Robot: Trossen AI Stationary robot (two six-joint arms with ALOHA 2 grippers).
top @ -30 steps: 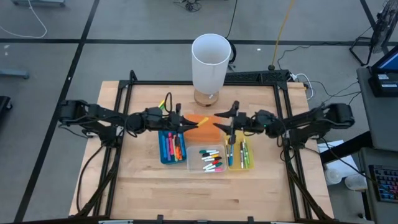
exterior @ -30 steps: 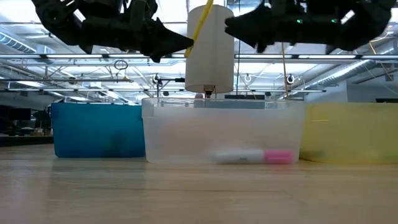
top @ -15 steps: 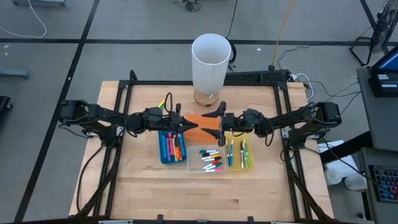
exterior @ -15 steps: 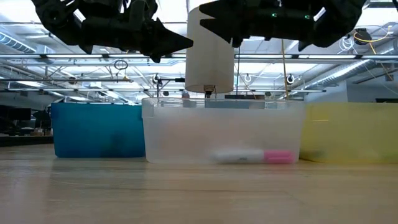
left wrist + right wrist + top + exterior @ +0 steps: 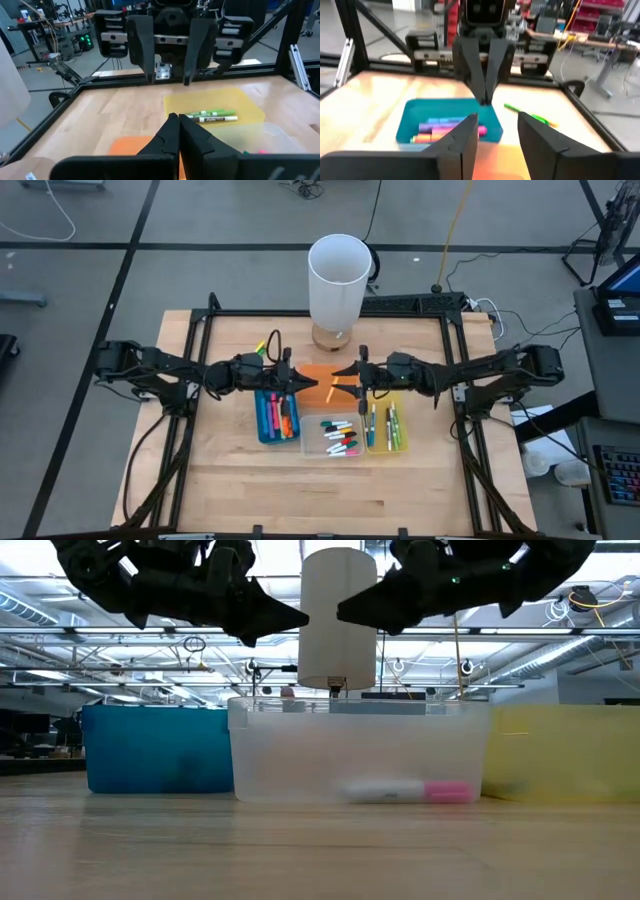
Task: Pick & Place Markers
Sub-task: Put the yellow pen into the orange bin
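Both grippers hover above the small orange bin (image 5: 318, 372) at the table's middle and face each other. My left gripper (image 5: 308, 385) is shut and holds nothing. My right gripper (image 5: 340, 372) is open, its tips tilted down over the bin. A yellow marker (image 5: 332, 390) lies in the orange bin. Sorted markers lie in the blue bin (image 5: 277, 418), the clear bin (image 5: 340, 438) and the yellow bin (image 5: 385, 428). One yellow-green marker (image 5: 268, 343) lies on the table behind the left arm, also in the right wrist view (image 5: 530, 117).
A tall white cylinder (image 5: 340, 275) on a wooden base stands at the far middle of the table, just behind the grippers. A black frame (image 5: 205, 330) runs along the table's edges. Bare wood shows at the near side and at both sides of the bins.
My right gripper has moved toward the table's left, further over the orange bin, and tipped its fingertips downward. A yellow marker that showed at gripper height between the two grippers a second ago is gone from there in the low view.
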